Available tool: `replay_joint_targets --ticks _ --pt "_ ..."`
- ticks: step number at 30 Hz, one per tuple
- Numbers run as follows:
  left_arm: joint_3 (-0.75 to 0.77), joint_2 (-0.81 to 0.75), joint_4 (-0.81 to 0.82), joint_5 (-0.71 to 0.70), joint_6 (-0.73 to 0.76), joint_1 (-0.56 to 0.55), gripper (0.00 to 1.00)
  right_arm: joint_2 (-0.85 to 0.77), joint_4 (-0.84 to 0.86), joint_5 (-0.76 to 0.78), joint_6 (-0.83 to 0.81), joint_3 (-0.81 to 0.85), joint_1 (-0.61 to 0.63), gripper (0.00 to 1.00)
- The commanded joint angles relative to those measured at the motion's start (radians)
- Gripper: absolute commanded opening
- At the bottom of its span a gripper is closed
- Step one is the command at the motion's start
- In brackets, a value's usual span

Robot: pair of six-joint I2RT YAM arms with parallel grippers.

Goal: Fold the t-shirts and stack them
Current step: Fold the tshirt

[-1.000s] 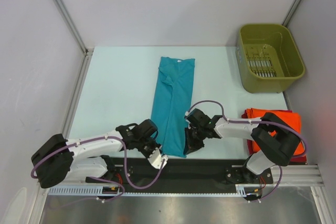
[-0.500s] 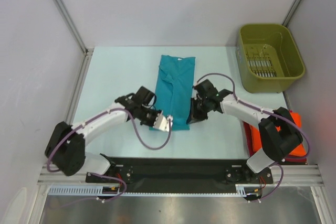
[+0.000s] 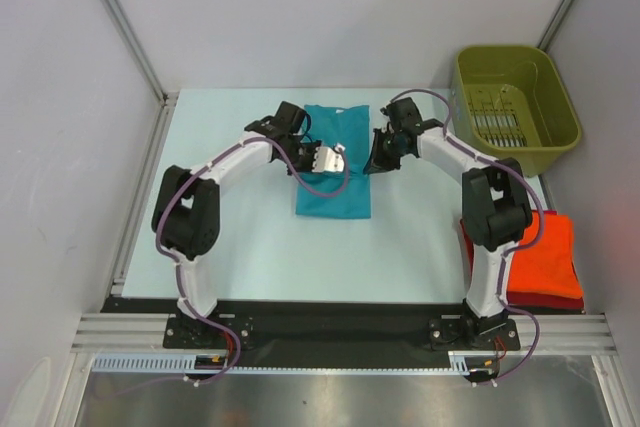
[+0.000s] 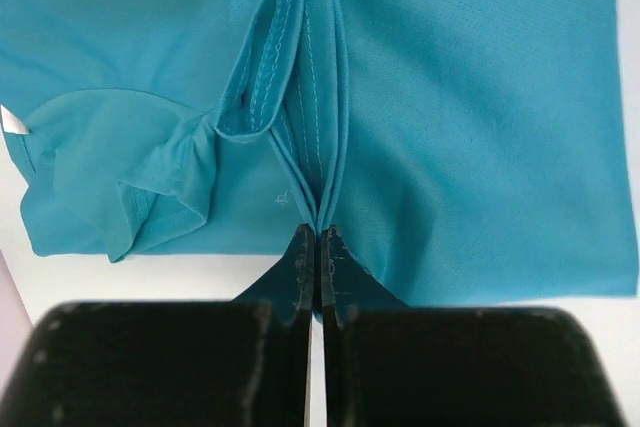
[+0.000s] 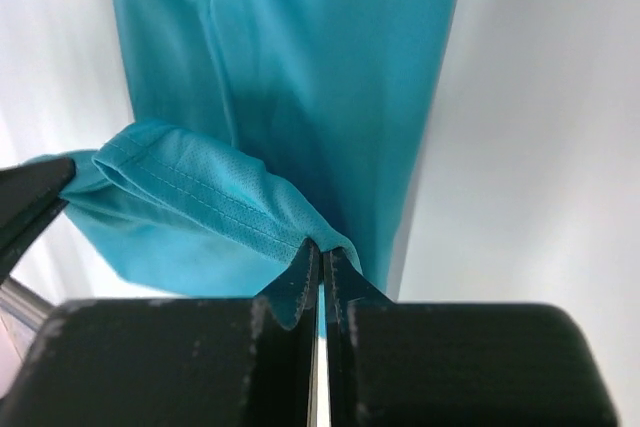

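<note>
While you are working over the far middle of the surface (image 3: 260, 237), your left hand (image 4: 318, 239) is pinching tight on a gathered hem of the teal t-shirt (image 4: 480, 97), with the stitched edges bunching into a ridge right at the fingertips. That cloth is reading as thin, light knit. It is sagging and creasing wherever it is not being supported, so I am judging that it is going to slump the instant you let go and drag across itself if you pull sideways. The shirt is lying lengthwise as a narrow folded band. Its two hem corners are looking like the sound places to be holding it, since the double stitching is giving the fingers something firmer to bite. To the right, your right hand (image 5: 320, 255) is likewise clamping narrow on the other hem corner, the fabric draping away beneath it in a loose loop. Further right, near the front edge, the orange-red t-shirt (image 3: 545, 247) is sitting folded, with a dark red t-shirt (image 3: 560, 300) seeming to show beneath it. The olive bin (image 3: 560, 142) is standing at the far right corner, well apart from both. What may be a small white tag (image 4: 8, 122) is peeking out at the shirt's left edge in the left wrist view, but no writing is showing clearly enough to read anywhere.
</note>
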Motion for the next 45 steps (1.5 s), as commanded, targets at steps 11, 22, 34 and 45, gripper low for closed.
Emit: replay_joint_targets --ticks 11,22,34,45 --pt "0.119 0.156 0.230 -0.068 -0.189 0.013 0.13 0.180 0.033 0.058 -0.012 0.183 -0.053 0.28" --pt "0.316 0.104 0.243 -0.112 -0.658 0.071 0.59 -0.030 0.026 0.238 -0.086 0.161 -0.037 0.47" --pt "-0.088 -0.054 0.017 0.216 -0.609 -0.001 0.37 -0.058 0.242 -0.003 0.097 -0.085 0.081 0.24" --pt "-0.219 -0.014 0.126 0.046 -0.618 0.000 0.38 -0.109 0.305 0.001 0.163 -0.391 0.117 0.19"
